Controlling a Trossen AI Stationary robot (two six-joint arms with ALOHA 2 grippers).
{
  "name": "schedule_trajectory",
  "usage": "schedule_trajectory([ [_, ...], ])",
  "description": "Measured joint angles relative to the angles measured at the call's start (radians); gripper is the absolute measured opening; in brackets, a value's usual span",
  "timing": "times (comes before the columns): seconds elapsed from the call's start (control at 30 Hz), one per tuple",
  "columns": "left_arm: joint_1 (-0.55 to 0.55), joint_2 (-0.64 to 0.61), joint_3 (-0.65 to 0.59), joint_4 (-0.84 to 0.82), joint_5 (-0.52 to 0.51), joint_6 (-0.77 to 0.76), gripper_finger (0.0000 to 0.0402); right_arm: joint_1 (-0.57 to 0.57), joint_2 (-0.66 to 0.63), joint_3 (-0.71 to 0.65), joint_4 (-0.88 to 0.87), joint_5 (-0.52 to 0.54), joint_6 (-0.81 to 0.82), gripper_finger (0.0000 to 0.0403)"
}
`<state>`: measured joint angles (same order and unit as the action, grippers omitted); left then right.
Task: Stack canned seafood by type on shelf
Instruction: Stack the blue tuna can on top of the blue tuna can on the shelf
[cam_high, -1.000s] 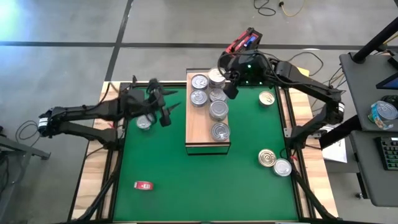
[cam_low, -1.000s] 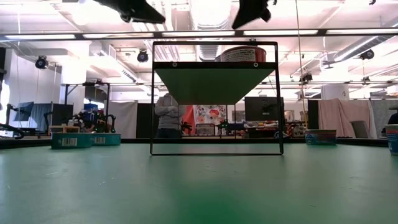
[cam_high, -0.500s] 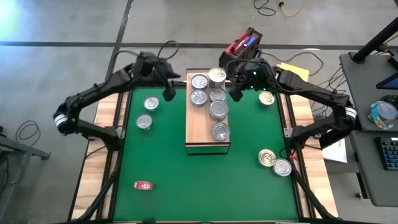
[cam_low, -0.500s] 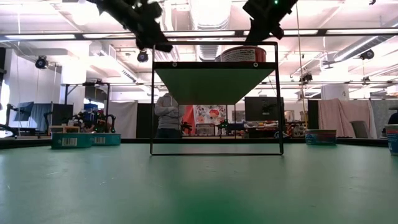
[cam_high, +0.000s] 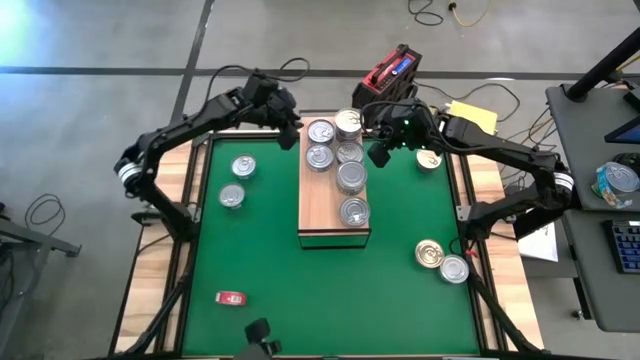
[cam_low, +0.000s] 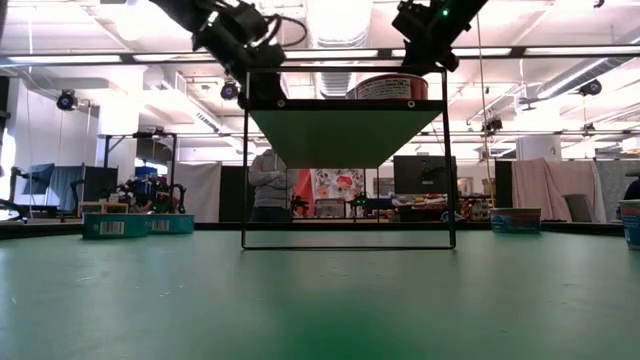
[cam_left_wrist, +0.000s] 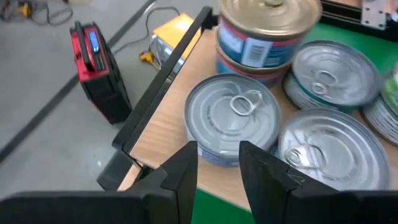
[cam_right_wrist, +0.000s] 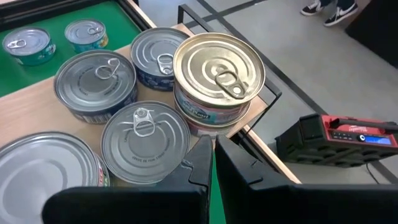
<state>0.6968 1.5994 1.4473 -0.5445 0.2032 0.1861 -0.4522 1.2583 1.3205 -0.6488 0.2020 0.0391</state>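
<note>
The light-wood shelf (cam_high: 318, 222) stands on the green mat and carries several silver-lidded cans, among them one at its far left (cam_left_wrist: 233, 118). Beside that can, a gold-lidded can (cam_right_wrist: 217, 68) sits on top of another can. My left gripper (cam_left_wrist: 217, 171) hovers at the shelf's far left corner (cam_high: 292, 130). It is open, with nothing between its fingers and the far-left silver can just ahead of them. My right gripper (cam_right_wrist: 212, 163) is shut and empty. It hangs above the shelf's far right side (cam_high: 377, 153), short of the gold-lidded stack.
Two silver cans (cam_high: 243, 166) (cam_high: 232, 196) lie on the mat left of the shelf. To its right lie a gold one (cam_high: 429, 159) and, nearer, a gold and silver pair (cam_high: 430, 253). A small red flat object (cam_high: 231, 297) lies near left. A red case (cam_high: 392, 72) stands beyond the far edge.
My left gripper has swung from above the two left-hand cans toward the far edge and to the right. It has ended at the shelf's far left corner, turning as it went. My right gripper has sunk a little beside the gold-lidded stack. No can has moved.
</note>
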Motion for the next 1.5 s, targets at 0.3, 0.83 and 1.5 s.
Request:
schedule_trajectory([
  [0.3,-0.001,0.144,0.173,-0.13,-0.037,-0.05,0.0139,0.0,0.0,0.0,0.004,0.0,-0.013,0.0012],
  [0.83,0.001,0.183,0.228,-0.157,-0.047,-0.109,0.0202,0.0,0.0,0.0,0.004,0.0,-0.04,0.0012],
  [1.5,-0.022,0.185,0.233,-0.166,-0.054,-0.221,0.0202,0.001,0.0,0.0,0.003,0.0,-0.056,0.0012],
])
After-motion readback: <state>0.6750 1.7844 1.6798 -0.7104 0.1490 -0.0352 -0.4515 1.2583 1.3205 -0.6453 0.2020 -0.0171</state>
